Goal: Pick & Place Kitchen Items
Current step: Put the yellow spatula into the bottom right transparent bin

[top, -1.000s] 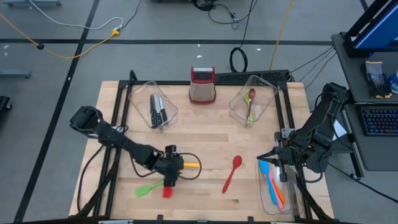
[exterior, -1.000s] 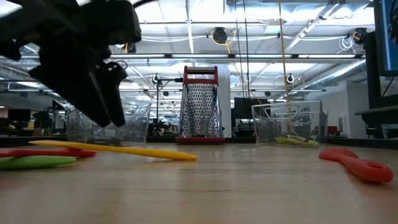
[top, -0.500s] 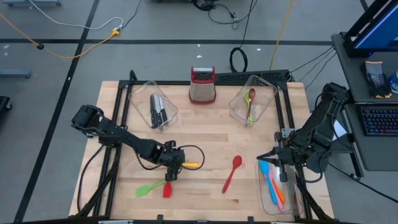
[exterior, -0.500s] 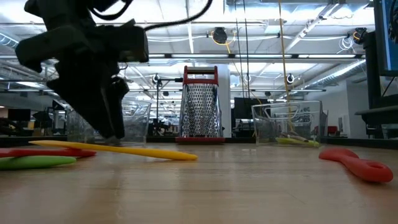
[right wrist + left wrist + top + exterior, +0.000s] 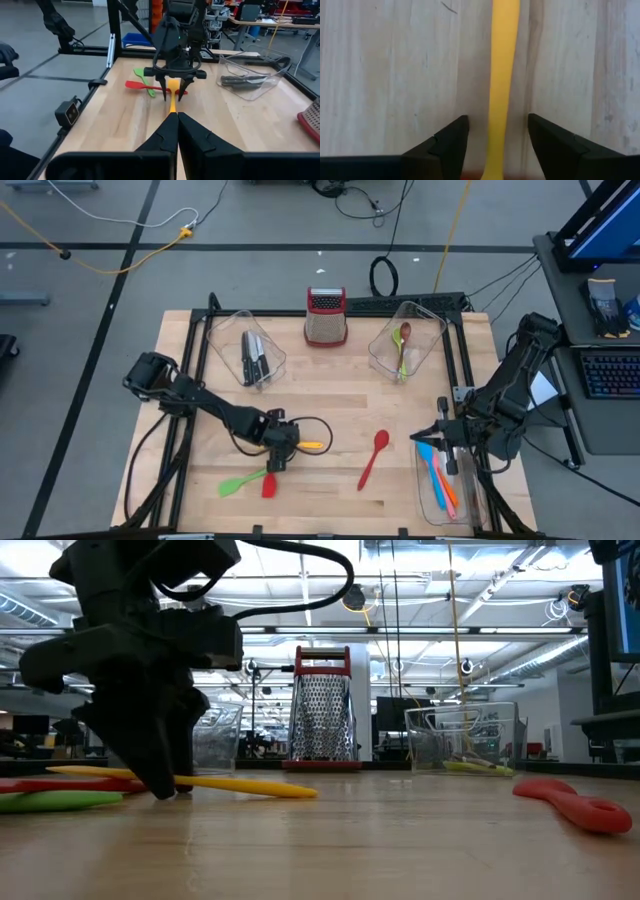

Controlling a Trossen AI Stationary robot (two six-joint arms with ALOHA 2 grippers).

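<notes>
A yellow spatula lies propped across a red one on the wooden table, and its free end shows in the high view. My left gripper points steeply down over it, open, one finger on each side of the handle and apart from it. In the low view its tips reach almost to the tabletop. A green spatula and the red one lie just nearer, and a red spoon lies to the right. My right gripper hovers shut over the right-hand bin.
A clear bin with knives stands at the far left. A metal grater stands at the far middle. A bin with spoons stands at the far right. The right-hand bin holds blue, orange and pink spatulas. Bare wood lies mid-table.
My left gripper has come down and moved a little toward the table's right and far edges. It now straddles the yellow spatula's handle close to the tabletop. No utensil has moved.
</notes>
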